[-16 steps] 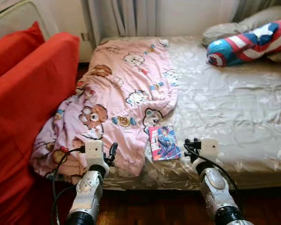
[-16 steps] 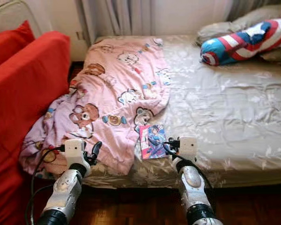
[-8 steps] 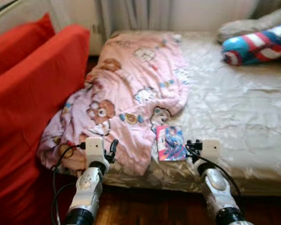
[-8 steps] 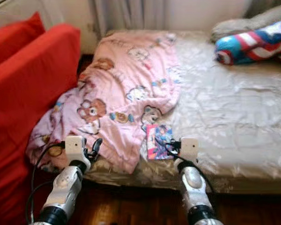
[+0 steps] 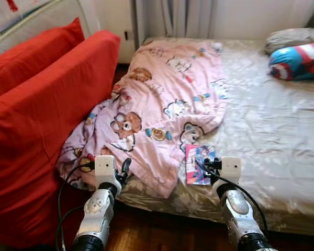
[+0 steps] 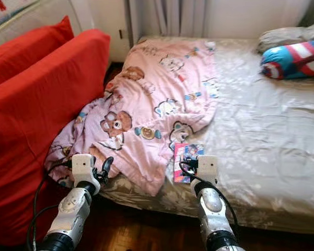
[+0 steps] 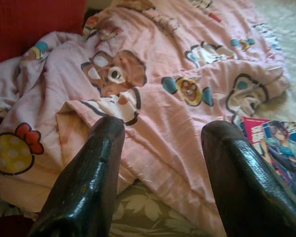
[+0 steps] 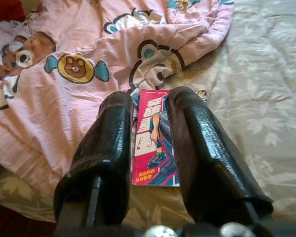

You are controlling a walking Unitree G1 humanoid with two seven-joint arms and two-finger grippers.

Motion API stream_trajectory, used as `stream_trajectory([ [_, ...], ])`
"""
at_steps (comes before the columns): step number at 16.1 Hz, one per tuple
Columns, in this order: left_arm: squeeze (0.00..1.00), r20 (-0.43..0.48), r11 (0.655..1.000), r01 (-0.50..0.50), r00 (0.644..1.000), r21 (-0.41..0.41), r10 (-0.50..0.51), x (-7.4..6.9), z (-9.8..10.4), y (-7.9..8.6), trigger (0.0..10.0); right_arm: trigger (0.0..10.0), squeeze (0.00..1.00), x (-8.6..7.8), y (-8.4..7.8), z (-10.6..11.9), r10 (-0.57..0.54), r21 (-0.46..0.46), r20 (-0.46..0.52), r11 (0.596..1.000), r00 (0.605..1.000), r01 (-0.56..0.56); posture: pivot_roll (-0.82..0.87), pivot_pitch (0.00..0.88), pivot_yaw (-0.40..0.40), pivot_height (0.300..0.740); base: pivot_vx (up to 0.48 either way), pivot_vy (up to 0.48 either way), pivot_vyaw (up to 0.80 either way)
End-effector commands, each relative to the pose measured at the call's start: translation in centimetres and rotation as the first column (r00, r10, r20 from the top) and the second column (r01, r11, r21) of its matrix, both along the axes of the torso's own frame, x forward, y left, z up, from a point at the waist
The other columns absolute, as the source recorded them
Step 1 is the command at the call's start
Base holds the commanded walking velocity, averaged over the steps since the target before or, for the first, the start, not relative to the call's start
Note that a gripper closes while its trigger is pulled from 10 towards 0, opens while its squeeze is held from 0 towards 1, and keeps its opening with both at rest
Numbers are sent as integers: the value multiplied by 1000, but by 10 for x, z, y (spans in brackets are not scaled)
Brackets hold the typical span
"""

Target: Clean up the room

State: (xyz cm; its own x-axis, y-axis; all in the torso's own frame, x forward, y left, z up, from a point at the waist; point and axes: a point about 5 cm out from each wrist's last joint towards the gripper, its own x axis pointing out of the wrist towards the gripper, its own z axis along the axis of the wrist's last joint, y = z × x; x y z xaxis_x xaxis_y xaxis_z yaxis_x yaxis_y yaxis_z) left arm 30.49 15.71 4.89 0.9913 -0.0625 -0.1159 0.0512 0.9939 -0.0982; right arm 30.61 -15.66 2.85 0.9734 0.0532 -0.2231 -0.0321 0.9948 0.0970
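1. Left eye view: we stand at the foot edge of the bed (image 5: 282,136), with a red sofa (image 5: 36,130) close on our left. A pink bear-print blanket (image 5: 162,104) lies rumpled across the left half of the bed, its lower end spilling over the edge toward the sofa. A colourful book (image 5: 199,163) lies flat on the sheet just beside the blanket's hem, near the bed's front edge, where we judge it was simply left lying. A striped pillow (image 5: 298,60) rests at the far right.

2. Right eye view: our left pincer (image 6: 104,168) hangs just off the draped corner of the blanket, and our right pincer (image 6: 187,166) is held well above the book, which suggests the book is the first item we mean to tidy.

3. Left wrist view: the left pincer's two fingers (image 7: 89,182) stand well apart, holding nothing, pointed at the blanket's folded edge with the book off to one side.

4. Right wrist view: the right pincer's fingers (image 8: 108,148) are spread with a gap between them and grip nothing. The book is seen through that gap, lined up along the fingers. The tips do not touch the sheet yet.
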Motion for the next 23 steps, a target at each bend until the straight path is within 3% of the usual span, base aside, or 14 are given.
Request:
stream_trajectory([
  [1,0,-12,1000,12,1000,13,-12,-1,-1,-1,10000,10000,0,-1,-1,1,0,-3,5,1000,1000,0,-30,128,38,740,270,0,0],
  [7,0,-10,1000,4,1000,10,-4,-2,-1,0,10000,10000,0,0,3,1,13,1,3,1000,1000,-13,-26,130,34,740,274,0,0],
  [13,0,34,1000,24,999,-8,-24,-1,6,-4,10000,10000,0,2,4,7,20,-3,44,1000,999,-20,-29,131,38,740,0,0,0],
  [16,0,91,1000,16,996,-5,-16,-3,14,2,10000,10000,0,4,7,14,17,6,95,1000,995,-17,-36,134,41,740,0,0,0],
  [18,0,123,997,48,991,53,-54,-12,17,10,10000,10000,0,1,6,22,10,17,169,1000,986,-13,-37,139,33,740,0,0,0],
  [21,0,147,997,39,988,65,-48,-17,21,17,10000,10000,0,-3,3,19,0,-5,156,1000,988,1,-28,145,29,740,0,0,0],
  [23,0,152,997,25,988,71,-36,-21,22,22,10000,10000,0,-11,1,12,-53,32,131,998,990,49,-17,150,21,740,0,0,0],
])
